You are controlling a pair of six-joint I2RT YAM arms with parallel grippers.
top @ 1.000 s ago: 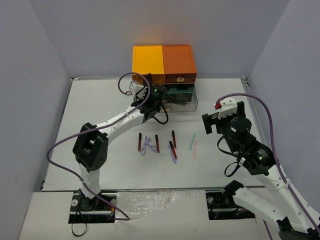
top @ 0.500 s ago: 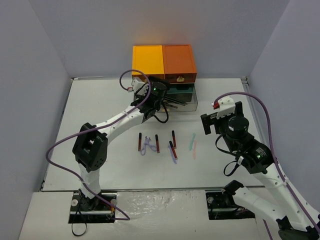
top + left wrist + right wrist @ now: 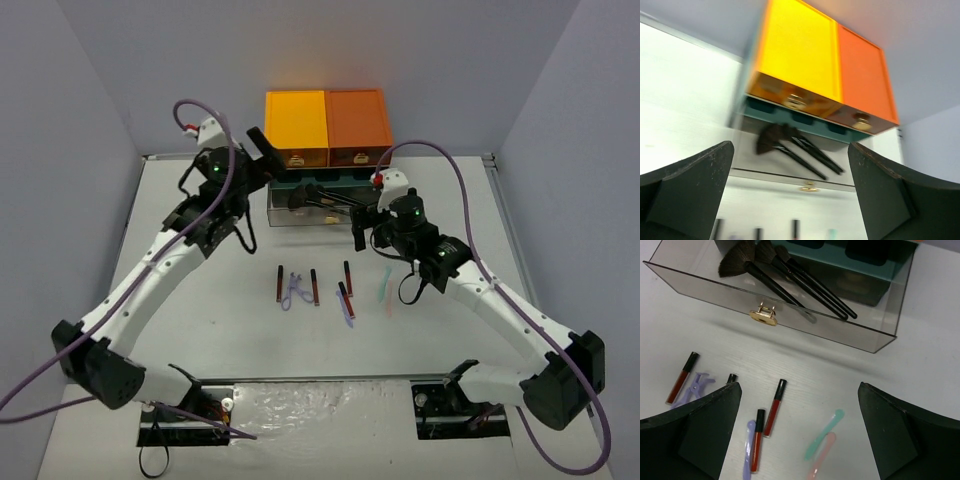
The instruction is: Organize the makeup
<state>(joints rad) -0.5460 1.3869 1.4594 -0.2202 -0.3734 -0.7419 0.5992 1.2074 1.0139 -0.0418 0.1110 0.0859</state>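
Black brushes (image 3: 325,198) lie in the clear pulled-out drawer (image 3: 385,212) under the orange box (image 3: 325,125). My left gripper (image 3: 265,155) hangs open and empty to the left of the drawer, looking at the brushes (image 3: 800,150). My right gripper (image 3: 362,228) is open and empty above the drawer's front right corner. Below it on the table lie several red-black pencils (image 3: 775,407), a purple curler (image 3: 696,387), a purple stick (image 3: 748,455), a mint stick (image 3: 824,435) and a pink stick (image 3: 822,457). In the top view the mint stick (image 3: 384,283) lies right of the pencils (image 3: 314,287).
The drawer's front wall carries a gold handle (image 3: 764,315). The orange box has two gold-knobbed upper drawers (image 3: 860,119). Grey walls close in the table (image 3: 200,330) on the left, back and right.
My left gripper opened and drew back up and to the left, out of the drawer. My right arm swung in from the right to the drawer's front right corner.
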